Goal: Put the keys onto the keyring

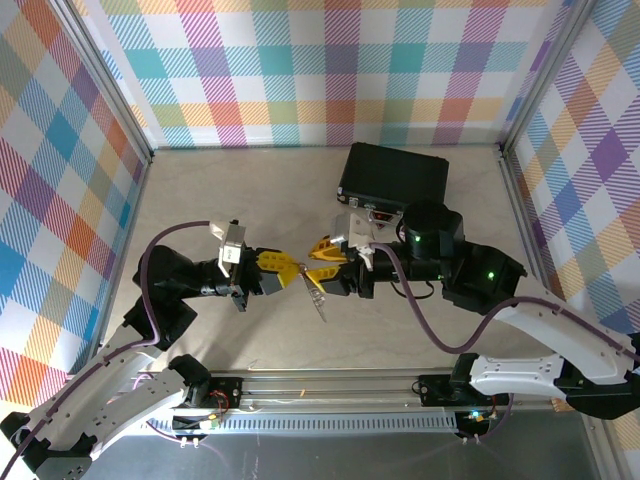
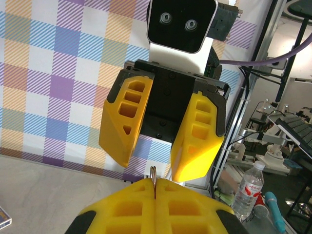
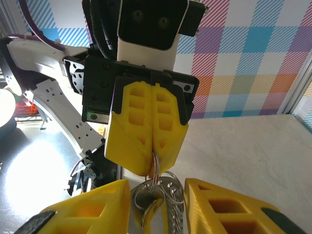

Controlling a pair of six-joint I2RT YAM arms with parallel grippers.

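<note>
The thin metal keyring (image 3: 155, 165) is pinched edge-on in my shut left gripper (image 3: 151, 168), its rim poking up between the yellow tips (image 2: 154, 176). Several silvery keys (image 3: 168, 192) and smaller rings hang from it, between the spread fingers of my right gripper (image 3: 158, 207), which is open and touches nothing. In the top view the left gripper (image 1: 290, 268) and right gripper (image 1: 322, 252) meet tip to tip above the table's middle, and the keys (image 1: 317, 298) dangle below them. From the left wrist, the right gripper's fingers (image 2: 124, 119) stand apart facing me.
A black case (image 1: 392, 175) lies shut at the back, just behind the right arm. Checkered walls enclose the beige table (image 1: 230, 200) on three sides. A metal rail (image 1: 330, 385) runs along the near edge by the arm bases.
</note>
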